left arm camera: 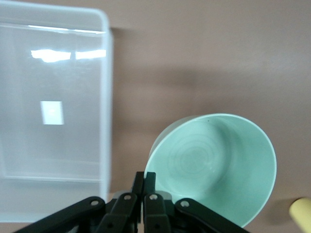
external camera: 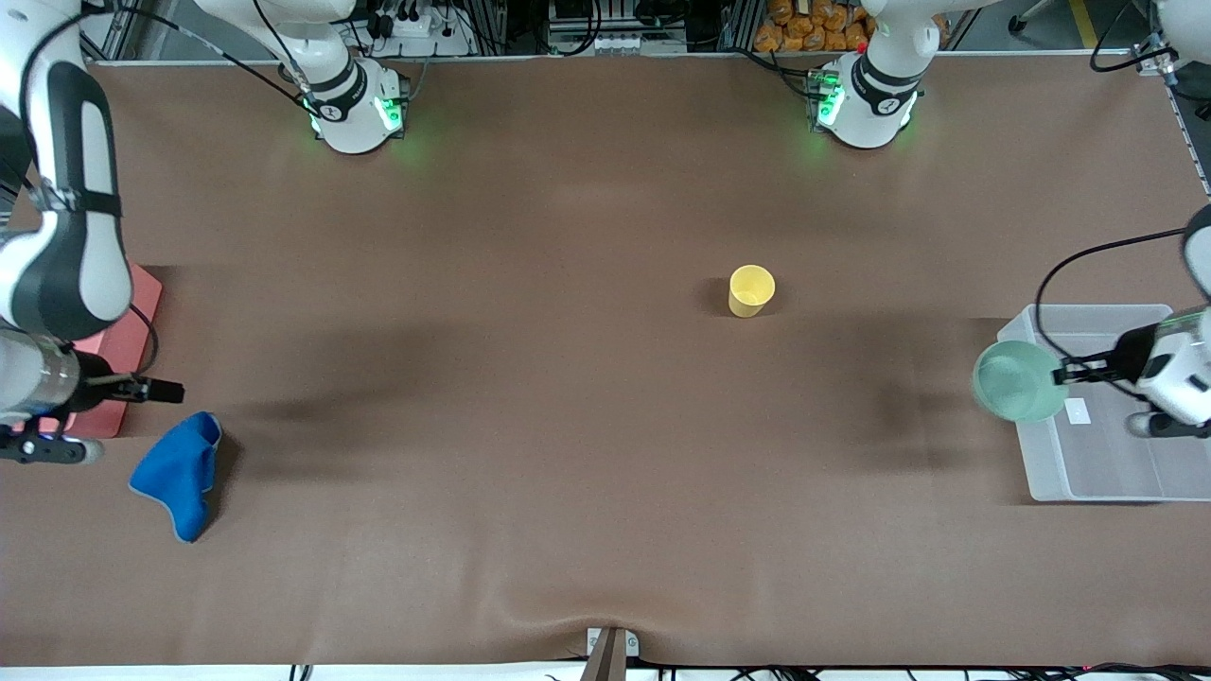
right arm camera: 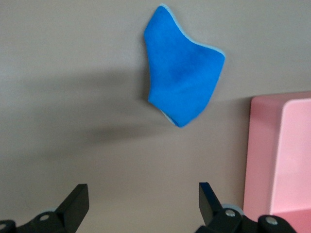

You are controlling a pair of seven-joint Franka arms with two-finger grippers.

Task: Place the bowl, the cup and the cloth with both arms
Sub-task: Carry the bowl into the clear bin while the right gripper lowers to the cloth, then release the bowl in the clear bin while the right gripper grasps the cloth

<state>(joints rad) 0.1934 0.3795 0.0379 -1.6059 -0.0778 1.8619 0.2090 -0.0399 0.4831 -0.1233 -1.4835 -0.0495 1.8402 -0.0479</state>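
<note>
Brown matte table (external camera: 587, 454), slightly wrinkled along the camera edge.

L gripper (external camera: 1074, 371) is up in the air at approx 3 o'clock of the front view, over the rim of a clear plastic bin (external camera: 1097, 473) at the left arm's end. Its fingers (left arm camera: 145, 187) are pinched tight on the rim of the bowl (external camera: 1020, 380). Bowl is pale mint, smooth, round, shallow, w/ faint concentric rings inside; it's tilted so the inside faces the front camera, and it hangs over the bin's edge, partly over bare table. In the left wrist view the bowl (left arm camera: 218, 167) sits just beside the bin (left arm camera: 53, 141), a translucent rounded-corner rectangle w/ a small white label on its floor.

Cup (external camera: 751, 289) is plain yellow, tapered, no handle, upright on the table near centre, approx 2 o'clock from the middle, well apart from everything else. A sliver of it shows in the left wrist view (left arm camera: 302, 213).

R gripper (external camera: 166, 390) is at approx 9 o'clock, fingers (right arm camera: 75, 206) spread wide w/ nothing between them, over bare table just off a pink block (external camera: 128, 345) w/ flat top and rounded corners. Cloth (external camera: 182, 473) is bright blue, soft, crumpled into a rough folded wedge w/ a thin pale edge. It lies flat on the table, nearer the camera than the block, close to it but not touching.
</note>
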